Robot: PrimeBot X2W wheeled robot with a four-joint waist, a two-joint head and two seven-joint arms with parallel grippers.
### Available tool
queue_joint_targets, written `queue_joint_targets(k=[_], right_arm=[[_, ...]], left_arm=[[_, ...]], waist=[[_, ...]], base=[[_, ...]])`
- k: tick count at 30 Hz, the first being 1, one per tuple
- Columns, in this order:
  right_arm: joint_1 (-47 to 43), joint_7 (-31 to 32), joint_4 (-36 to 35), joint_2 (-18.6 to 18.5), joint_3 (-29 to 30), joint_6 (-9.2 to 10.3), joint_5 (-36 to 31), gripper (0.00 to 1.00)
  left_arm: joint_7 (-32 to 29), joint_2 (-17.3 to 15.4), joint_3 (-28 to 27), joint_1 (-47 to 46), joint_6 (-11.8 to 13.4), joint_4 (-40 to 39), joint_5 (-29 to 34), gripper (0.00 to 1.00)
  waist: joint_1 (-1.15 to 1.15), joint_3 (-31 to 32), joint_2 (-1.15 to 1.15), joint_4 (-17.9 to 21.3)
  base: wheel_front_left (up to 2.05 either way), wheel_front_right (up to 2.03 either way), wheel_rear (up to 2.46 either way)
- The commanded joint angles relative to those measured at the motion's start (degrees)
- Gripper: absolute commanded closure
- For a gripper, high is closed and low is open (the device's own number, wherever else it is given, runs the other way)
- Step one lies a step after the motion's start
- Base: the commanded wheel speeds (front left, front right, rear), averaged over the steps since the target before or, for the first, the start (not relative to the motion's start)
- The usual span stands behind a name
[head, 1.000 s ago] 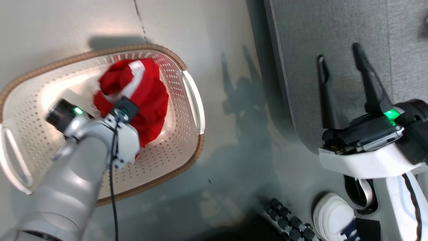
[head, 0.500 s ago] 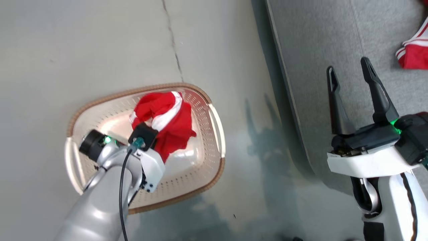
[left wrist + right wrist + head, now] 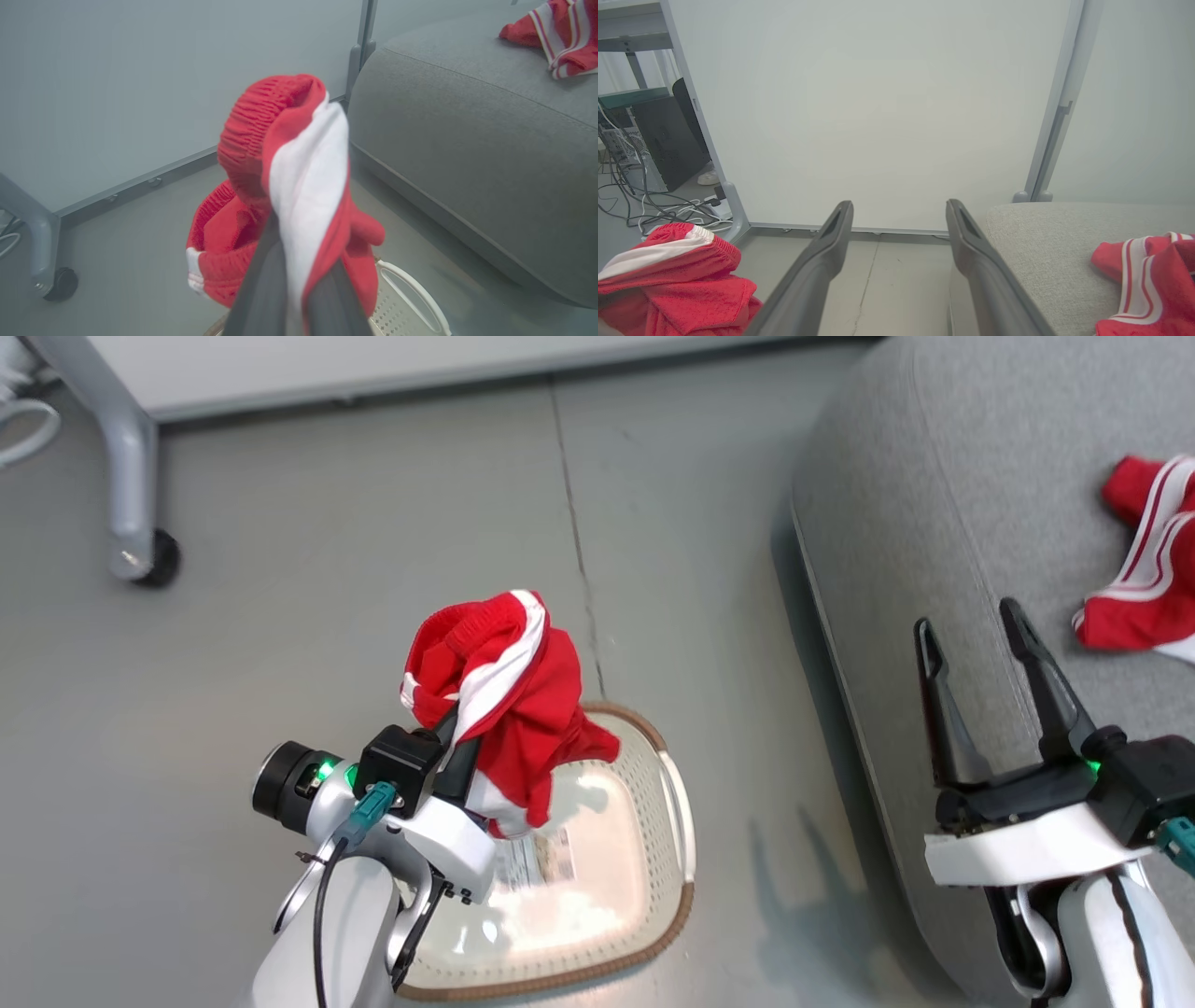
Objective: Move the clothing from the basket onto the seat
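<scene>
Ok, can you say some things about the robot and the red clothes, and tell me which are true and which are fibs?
1. The left gripper is shut on a red garment. True.
2. The right gripper holds clothes too. False: it is open and empty.
3. A second garment lies on the seat. True.
4. The basket sits on the seat. False: it is on the floor.
</scene>
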State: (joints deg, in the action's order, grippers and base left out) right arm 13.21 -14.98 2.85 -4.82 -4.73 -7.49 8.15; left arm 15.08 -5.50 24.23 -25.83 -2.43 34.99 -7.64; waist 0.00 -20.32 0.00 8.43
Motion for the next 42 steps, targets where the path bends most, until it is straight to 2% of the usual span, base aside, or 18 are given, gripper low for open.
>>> queue_joint_targets(k=[1, 13, 17, 22, 29, 33, 37, 42], right_arm=[[-1.26, -0.31, 0.52, -0.53, -0.18, -0.01, 0.4, 0.0], [-6.24, -0.31, 2.26, -0.34, -0.83, -0.01, 1.73, 0.0], [-7.75, -0.32, 2.26, -0.1, -0.29, -0.01, 2.57, 0.0], [-9.17, -0.31, 2.57, 0.0, -0.65, -0.01, 2.97, 0.0], [-9.99, -0.31, 2.14, 0.41, -0.62, -0.01, 4.27, 0.0], [-10.08, -0.31, 2.21, 0.68, -0.83, -0.01, 4.49, 0.0], [-9.76, -0.31, 1.96, 0.77, -1.46, -0.01, 4.28, 0.0], [-9.51, -0.31, 1.53, 0.5, -1.37, -0.01, 4.3, 0.0]], left_arm=[[0.1, 0.04, -1.38, 1.92, 0.32, -3.56, -0.27, 1.0], [0.1, 2.12, -10.72, 9.8, 0.66, -30.56, -0.1, 1.0], [0.1, 2.47, -11.17, 9.69, -0.5, -37.69, -0.54, 1.0], [0.07, 2.54, -9.97, 9.02, 0.64, -45.58, -2.44, 1.0], [0.06, 2.52, -5.49, 10.34, 0.52, -48.66, -3.21, 1.0], [0.09, 2.49, -0.05, 11.65, -2.59, -44.18, -3.8, 1.0], [0.1, 2.53, 1.41, 12.26, -3.39, -42.56, -5.02, 1.0], [0.1, 2.53, 0.44, 11.51, -3.49, -42.81, -4.98, 1.0]], waist=[[0.0, 5.95, 0.0, -3.15], [0.0, 14.88, 0.0, -5.46], [0.0, 16.6, 0.0, -5.78], [0.0, 18.29, 0.0, -5.44], [0.0, 19.43, 0.0, -4.47], [0.0, 19.7, 0.0, -3.87], [0.0, 19.42, 0.0, -3.41], [0.0, 19.07, 0.0, -3.03]], base=[[0.0, 0.0, 0.0], [0.0, 0.0, 0.0], [0.0, 0.0, 0.0], [0.0, 0.0, 0.0], [0.0, 0.0, 0.0], [0.0, 0.0, 0.0], [0.0, 0.0, 0.0], [0.0, 0.0, 0.0]])
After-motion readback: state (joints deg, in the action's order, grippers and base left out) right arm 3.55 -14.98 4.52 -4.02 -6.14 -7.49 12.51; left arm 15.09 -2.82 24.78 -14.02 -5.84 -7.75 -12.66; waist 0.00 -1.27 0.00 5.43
